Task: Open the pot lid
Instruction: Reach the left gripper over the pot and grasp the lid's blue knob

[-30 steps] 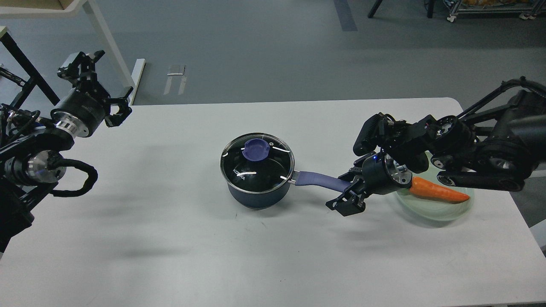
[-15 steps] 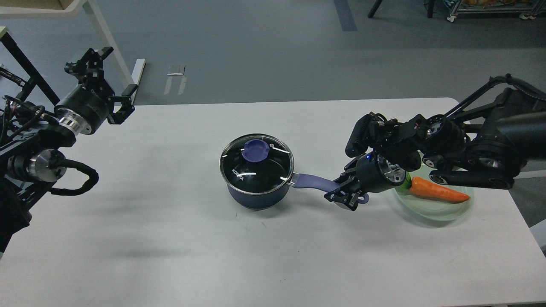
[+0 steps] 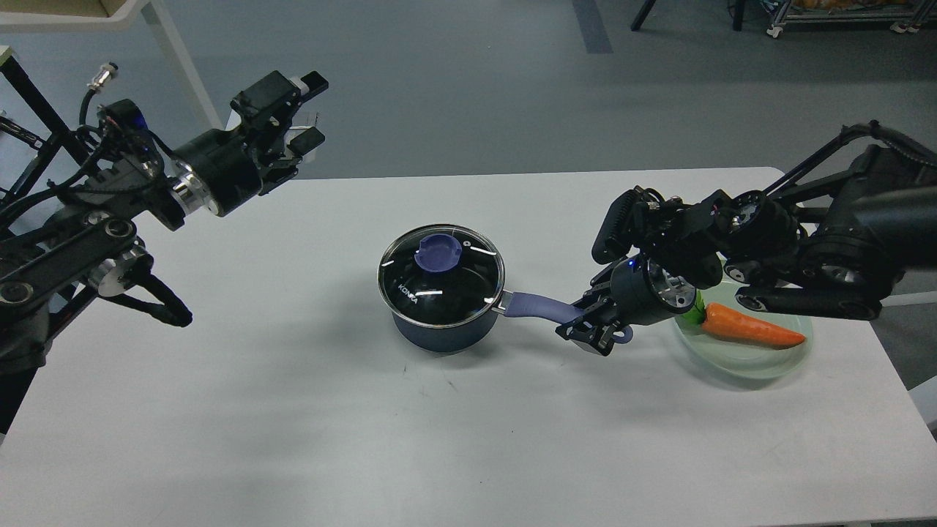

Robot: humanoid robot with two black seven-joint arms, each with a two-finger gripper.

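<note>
The dark navy pot (image 3: pixel 439 333) stands mid-table with the glass lid (image 3: pixel 441 274) resting on it, its blue knob (image 3: pixel 438 255) on top. The pot's periwinkle handle (image 3: pixel 538 306) points right. My right gripper (image 3: pixel 588 327) is shut on the handle near its end, where the hole shows. My left gripper (image 3: pixel 306 110) is raised above the table's back left edge, well away from the lid, with its fingers apart and empty.
A pale green glass plate (image 3: pixel 761 360) with an orange carrot (image 3: pixel 750 327) sits at the right, just behind my right gripper. The white table (image 3: pixel 293 410) ends close to the plate on the right. A white desk leg (image 3: pixel 179 66) stands back left.
My left arm has swung right and forward, toward the pot. My right gripper closed on the handle a second ago and has stayed there; the pot shifted slightly.
</note>
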